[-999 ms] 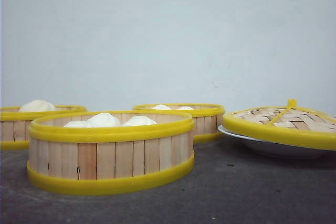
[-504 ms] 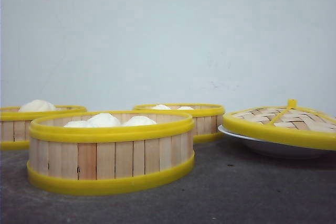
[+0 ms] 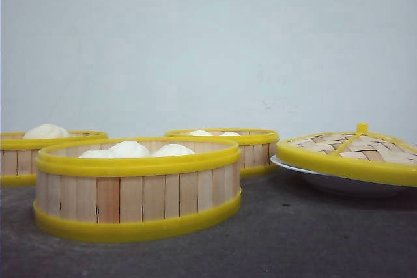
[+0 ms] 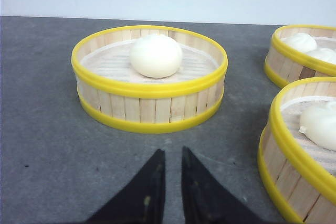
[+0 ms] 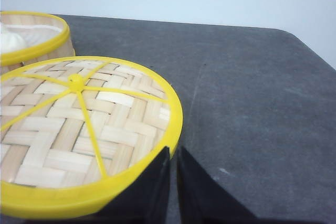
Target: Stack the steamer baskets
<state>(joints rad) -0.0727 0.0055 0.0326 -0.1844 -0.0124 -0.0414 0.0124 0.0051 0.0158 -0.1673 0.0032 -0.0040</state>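
1. Three steamer baskets sit on a dark grey table (image 3: pixel 293 239) in front of a pale wall (image 3: pixel 208 43). None is stacked on another.
2. The nearest basket (image 3: pixel 137 193), taken as the landmark, stands upright in the front view, round and shallow, with pale vertical wooden slats and a yellow band at its top and bottom rims. Three white buns (image 3: pixel 129 149) show above its rim.
3. The left basket (image 3: pixel 19 157) stands behind and to the left of the landmark, partly cut off by the picture edge. It holds a single white bun (image 3: pixel 44 131).
4. The far basket (image 3: pixel 251 151) stands behind and to the right of the landmark, with two small white bun tops showing.
5. To the right of the landmark, well apart from it, a white plate (image 3: pixel 326 180) carries a domed woven bamboo lid (image 3: pixel 355 151) with a yellow rim and handle, sitting tilted.
6. The left gripper (image 4: pixel 172 156) hangs over bare table just in front of the one-bun basket, touching nothing. Its two black fingers (image 4: pixel 152 182) are nearly together, with only a thin gap, and hold nothing.
7. The right gripper (image 5: pixel 173 153) sits at the edge of the lid's yellow rim. Its fingers (image 5: pixel 197 192) are also close together, a narrow slit between them, gripping nothing.
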